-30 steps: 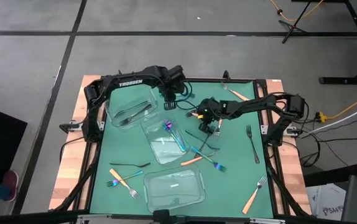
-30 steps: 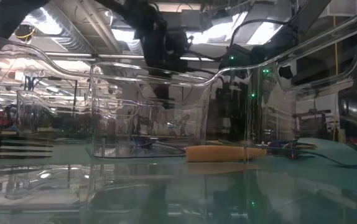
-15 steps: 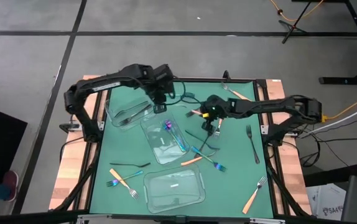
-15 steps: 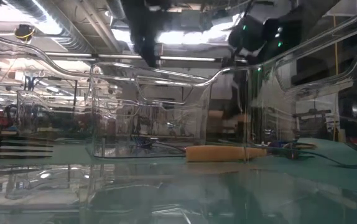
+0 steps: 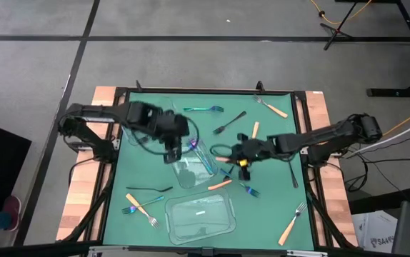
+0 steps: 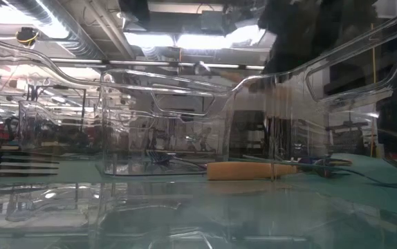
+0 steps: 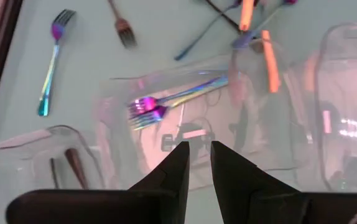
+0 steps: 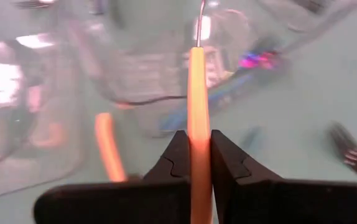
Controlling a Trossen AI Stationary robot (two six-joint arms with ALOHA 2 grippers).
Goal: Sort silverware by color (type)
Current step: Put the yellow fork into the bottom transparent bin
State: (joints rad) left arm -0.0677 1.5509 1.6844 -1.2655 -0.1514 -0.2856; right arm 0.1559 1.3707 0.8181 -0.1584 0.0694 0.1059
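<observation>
Overhead, three clear containers (image 5: pixel 199 215); right end effector (image 8: pixel 195 163) clamping one orange-handled utensil (image 8: pixel 198 93); left end effector (image 7: pixel 196 163) slightly parted, empty.

From the low view I can barely use anything: the near container (image 6: pixel 185 104) fills it, its clear walls smear the room behind, and both arms are just dark blurs along the upper edge. Right wrist view is blurry too, and the orange handle (image 8: pixel 197 93) runs off the picture's edge between the fingers (image 8: pixel 177 163), so its working end is anyone's guess. In the high view, small utensils by the right gripper (image 5: pixel 244 161) can still be told apart.
</observation>
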